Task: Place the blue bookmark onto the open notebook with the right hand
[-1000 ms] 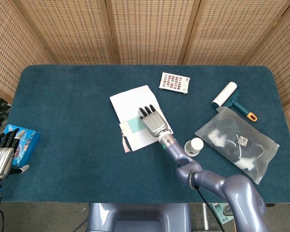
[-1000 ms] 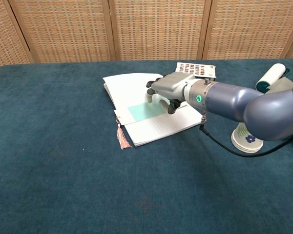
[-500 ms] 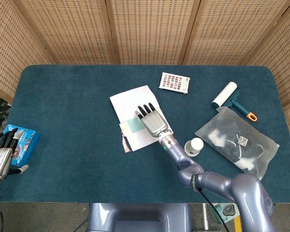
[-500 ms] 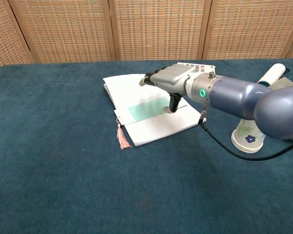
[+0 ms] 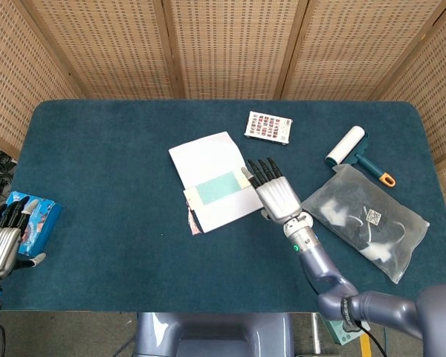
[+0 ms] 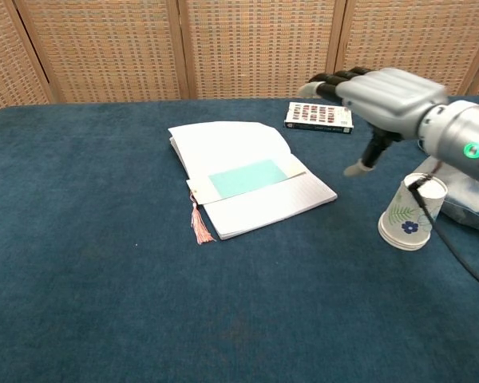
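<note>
The open white notebook (image 5: 212,181) (image 6: 243,177) lies in the middle of the blue table, a pink tassel (image 6: 199,226) hanging off its near left corner. The pale blue-green bookmark (image 5: 217,188) (image 6: 247,177) lies flat across its pages, with nothing touching it. My right hand (image 5: 275,192) (image 6: 379,94) hovers open to the right of the notebook, raised above the table, fingers spread and holding nothing. My left hand (image 5: 4,238) hovers at the table's left edge, fingers extended beside a blue packet (image 5: 36,220).
A paper cup (image 6: 409,212) stands under my right wrist. A patterned card box (image 5: 268,127) (image 6: 318,116) lies behind the notebook. A lint roller (image 5: 351,149) and a clear plastic bag (image 5: 364,217) lie at the right.
My right hand has lifted off the notebook and drawn back to the right, leaving the bookmark lying uncovered on the pages. The left hand has stayed put.
</note>
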